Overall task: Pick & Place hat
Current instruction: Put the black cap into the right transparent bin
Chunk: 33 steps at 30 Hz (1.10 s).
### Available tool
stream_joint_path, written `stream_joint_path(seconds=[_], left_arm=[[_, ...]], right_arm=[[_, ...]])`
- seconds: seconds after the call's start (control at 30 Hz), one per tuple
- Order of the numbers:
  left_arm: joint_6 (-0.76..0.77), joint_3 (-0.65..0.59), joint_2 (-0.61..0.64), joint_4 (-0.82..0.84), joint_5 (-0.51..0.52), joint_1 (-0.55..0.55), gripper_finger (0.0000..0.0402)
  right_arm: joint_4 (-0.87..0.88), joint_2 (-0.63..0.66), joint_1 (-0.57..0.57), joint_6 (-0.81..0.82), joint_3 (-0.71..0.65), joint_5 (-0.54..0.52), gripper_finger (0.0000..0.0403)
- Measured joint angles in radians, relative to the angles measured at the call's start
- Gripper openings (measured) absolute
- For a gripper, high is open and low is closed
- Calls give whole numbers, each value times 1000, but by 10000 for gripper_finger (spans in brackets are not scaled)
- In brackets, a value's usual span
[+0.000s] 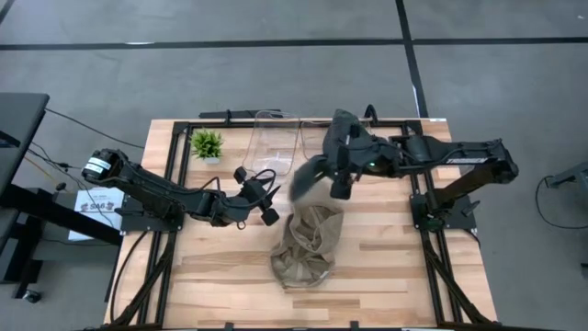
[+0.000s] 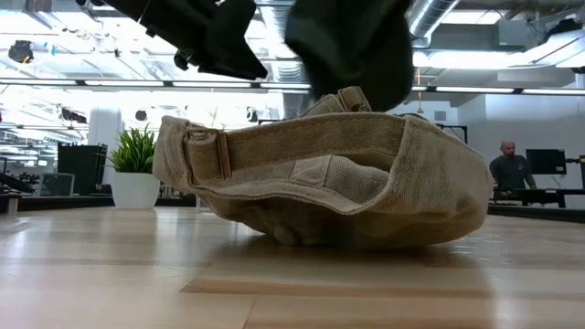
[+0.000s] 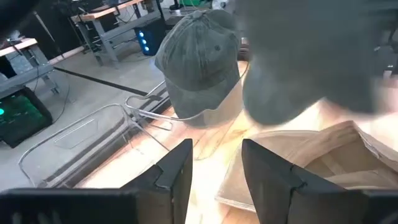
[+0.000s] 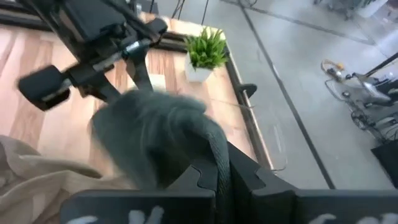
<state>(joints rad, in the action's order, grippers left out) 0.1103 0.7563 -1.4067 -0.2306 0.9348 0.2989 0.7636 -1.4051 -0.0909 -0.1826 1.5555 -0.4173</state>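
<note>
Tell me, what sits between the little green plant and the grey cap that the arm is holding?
From above, a clear plastic bin stands between the potted plant and the grey cap held up by the right gripper.

Tan hat centre table; bin behind; plant left of bin.

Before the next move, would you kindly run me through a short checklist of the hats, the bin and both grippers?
1. Right gripper shut on the grey hat: ok.
2. Grey hat lifted clear of the table: ok.
3. Left gripper open and holding nothing: ok.
4. Tan hat lying on the table, touched by neither gripper: ok.
5. Clear bin free to receive a hat: ok.
6. Small plant standing aside from the hats: ok.
</note>
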Motion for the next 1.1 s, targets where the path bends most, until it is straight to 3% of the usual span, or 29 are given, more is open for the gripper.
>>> stream_joint_path(seconds=[0.33,0.67,1.1], left_arm=[[36,0,0,6,-40,-5,136],[72,0,-1,-62,-480,-77,136],[-68,0,-177,-620,-839,-82,131]], right_arm=[[8,102,-89,-21,0,14,0],[-162,138,-209,-197,0,261,0],[-301,151,-243,-298,0,472,0]])
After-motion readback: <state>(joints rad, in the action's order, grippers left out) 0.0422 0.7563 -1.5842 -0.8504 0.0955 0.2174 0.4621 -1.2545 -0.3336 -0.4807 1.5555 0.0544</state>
